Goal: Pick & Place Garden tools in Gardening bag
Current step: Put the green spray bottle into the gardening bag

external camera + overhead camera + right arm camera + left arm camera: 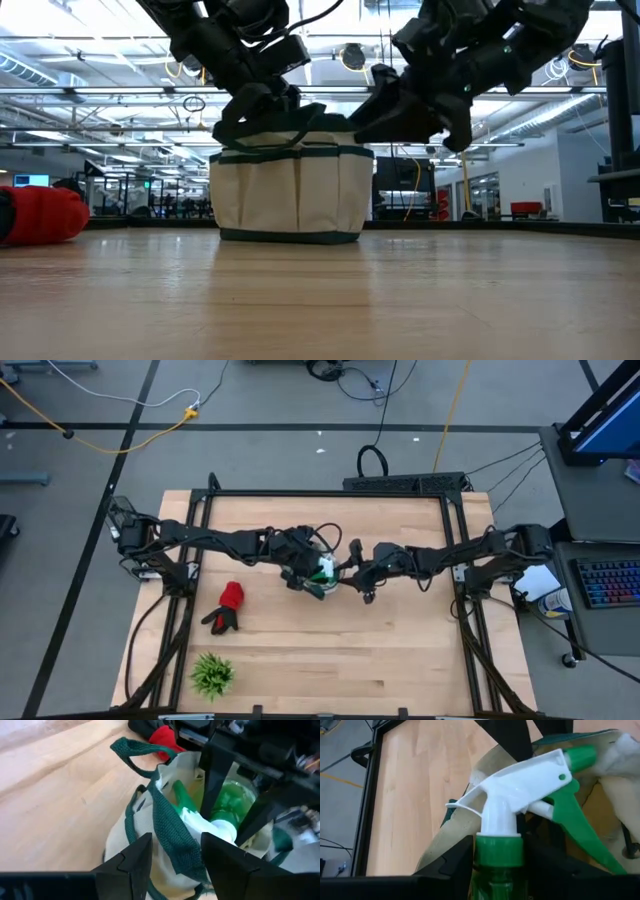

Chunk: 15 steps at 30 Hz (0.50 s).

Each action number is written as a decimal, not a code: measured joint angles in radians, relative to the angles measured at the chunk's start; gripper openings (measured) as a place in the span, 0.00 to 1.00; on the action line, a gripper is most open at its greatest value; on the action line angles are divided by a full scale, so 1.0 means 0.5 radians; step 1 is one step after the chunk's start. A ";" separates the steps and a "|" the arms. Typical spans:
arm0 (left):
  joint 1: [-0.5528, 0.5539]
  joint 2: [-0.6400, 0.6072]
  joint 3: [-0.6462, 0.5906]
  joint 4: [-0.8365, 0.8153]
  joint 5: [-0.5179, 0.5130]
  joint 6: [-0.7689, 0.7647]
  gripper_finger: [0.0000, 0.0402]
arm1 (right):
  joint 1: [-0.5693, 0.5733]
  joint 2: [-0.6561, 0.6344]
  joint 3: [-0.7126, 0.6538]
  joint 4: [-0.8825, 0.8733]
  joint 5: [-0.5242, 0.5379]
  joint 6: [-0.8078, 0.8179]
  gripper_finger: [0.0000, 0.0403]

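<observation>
Left gripper point(312, 572) over the mouth of the gardening bag point(290, 190) at table centre, fingers either side of the green spray bottle's point(520, 820) neck; whether they grip it or are loose, cannot tell. Bottle sits in the bag's opening, white trigger head up. Right gripper point(172, 865) just beside the bag, fingers parted around a dark green handle loop point(165, 827). Red-and-black glove point(228, 606) lies on the table left of the bag; spiky green plant point(211, 674) near the front edge.
</observation>
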<state>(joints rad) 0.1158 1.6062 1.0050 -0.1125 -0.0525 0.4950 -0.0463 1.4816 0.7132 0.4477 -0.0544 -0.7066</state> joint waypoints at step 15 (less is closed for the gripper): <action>-0.002 -0.004 0.000 -0.090 -0.001 0.134 0.39 | 0.010 0.031 0.000 0.014 0.213 -0.150 0.05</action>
<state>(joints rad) 0.1148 1.6043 1.0050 -0.1575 -0.0528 0.5619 -0.0414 1.4971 0.7132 0.4545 0.0519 -0.7817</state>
